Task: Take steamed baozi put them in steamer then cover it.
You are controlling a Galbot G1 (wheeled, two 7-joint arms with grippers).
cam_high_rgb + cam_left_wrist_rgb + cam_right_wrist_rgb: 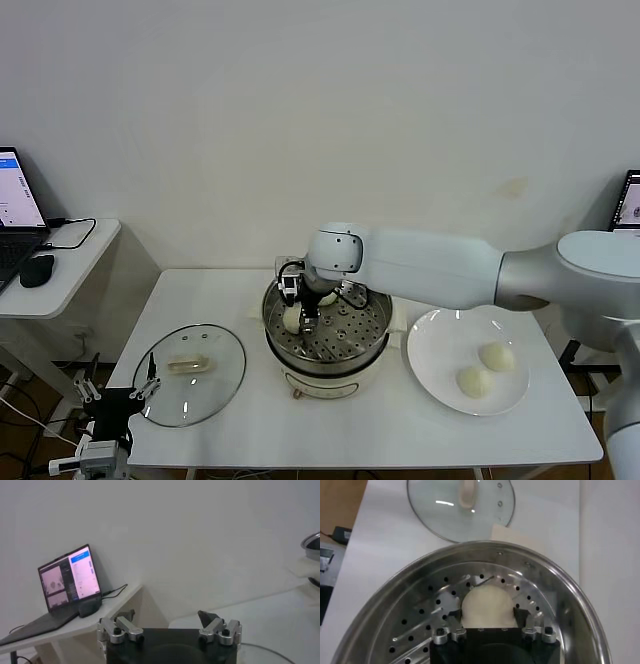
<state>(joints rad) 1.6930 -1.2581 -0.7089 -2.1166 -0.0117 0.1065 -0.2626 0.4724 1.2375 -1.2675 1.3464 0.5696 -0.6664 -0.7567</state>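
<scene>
My right gripper (297,312) reaches down into the steamer (372,346), a shiny steel pot with a perforated tray on a white base. In the right wrist view the gripper (487,616) is opening around a cream-white baozi (487,602), one finger on each side, with the bun on the tray (420,615). A second baozi (327,298) lies in the steamer behind the gripper. Two more baozi (497,356) (475,381) lie on the white plate (435,345). The glass cover (190,372) lies flat on the table to the left of the steamer, and also shows in the right wrist view (445,510). My left gripper (118,398) is parked, open and empty, off the table's front left corner.
A side desk (70,262) at the left holds a laptop (15,200) and a mouse (37,270); both show in the left wrist view, the laptop (67,582) facing the camera. The white wall stands close behind the table.
</scene>
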